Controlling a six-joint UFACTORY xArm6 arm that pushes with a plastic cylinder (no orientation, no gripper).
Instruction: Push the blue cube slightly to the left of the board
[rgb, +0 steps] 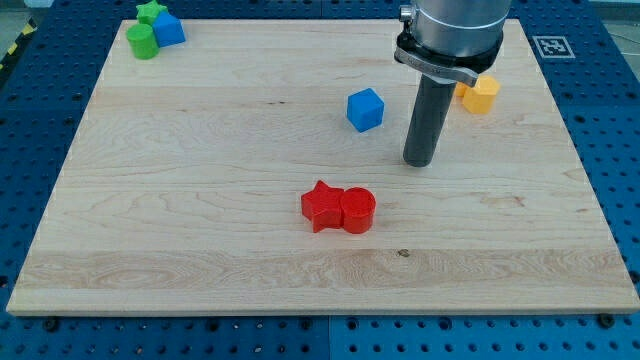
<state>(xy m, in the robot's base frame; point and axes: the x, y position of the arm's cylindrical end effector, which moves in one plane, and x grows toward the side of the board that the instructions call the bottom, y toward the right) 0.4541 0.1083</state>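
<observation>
Blue cube (365, 109) above centre of the wooden board (200, 220), with my tip (419, 162), a bare rod having no pincer to open or close, near its lower right: best raised level with the cube, then swept leftward briefly.

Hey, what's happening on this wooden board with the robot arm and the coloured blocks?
A robot arm is about to nudge the blue cube leftward. My tip rests on the board just to the view's right of that cube, a little lower, with a gap between them. The red star and red cylinder sit touching near the middle bottom. Two yellow blocks lie behind the rod, and two green blocks huddle with another blue block at the top left corner.
</observation>
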